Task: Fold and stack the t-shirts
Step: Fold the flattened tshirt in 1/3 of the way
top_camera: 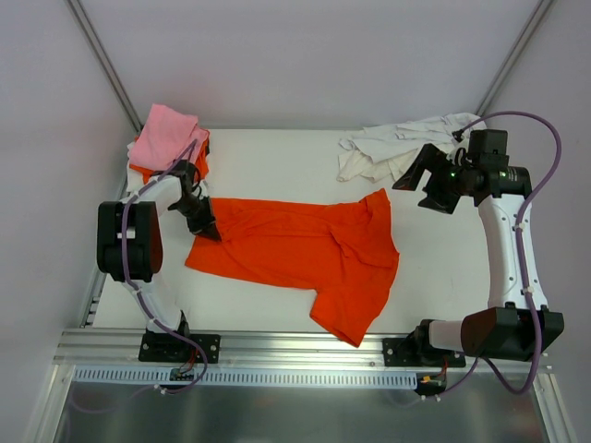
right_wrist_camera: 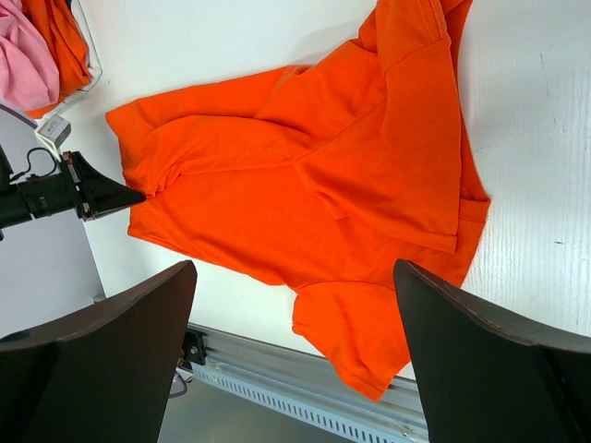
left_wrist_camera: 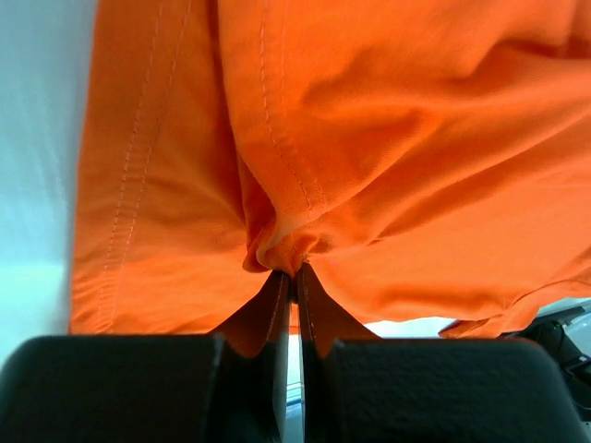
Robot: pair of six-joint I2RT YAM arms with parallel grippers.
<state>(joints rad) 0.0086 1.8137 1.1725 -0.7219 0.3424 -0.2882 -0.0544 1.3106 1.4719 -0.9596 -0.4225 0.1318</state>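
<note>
Orange t-shirt (top_camera: 295, 249): one, lying crumpled on your table (top_camera: 277, 157). Your left end effector (top_camera: 209, 228): clamped tight on its edge. Your right end effector (top_camera: 423, 182): spread wide, holding nothing.

2 white arms (top_camera: 506, 249), lilac cables (top_camera: 552, 157), black claws (top_camera: 412, 196)

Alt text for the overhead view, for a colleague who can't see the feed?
The left tool, shut, pinches the left edge of an orange t-shirt lying rumpled across the white table. The right tool hangs open at the right, beside a crumpled white shirt at the far edge. A folded pink shirt sits in the far left corner.
</note>
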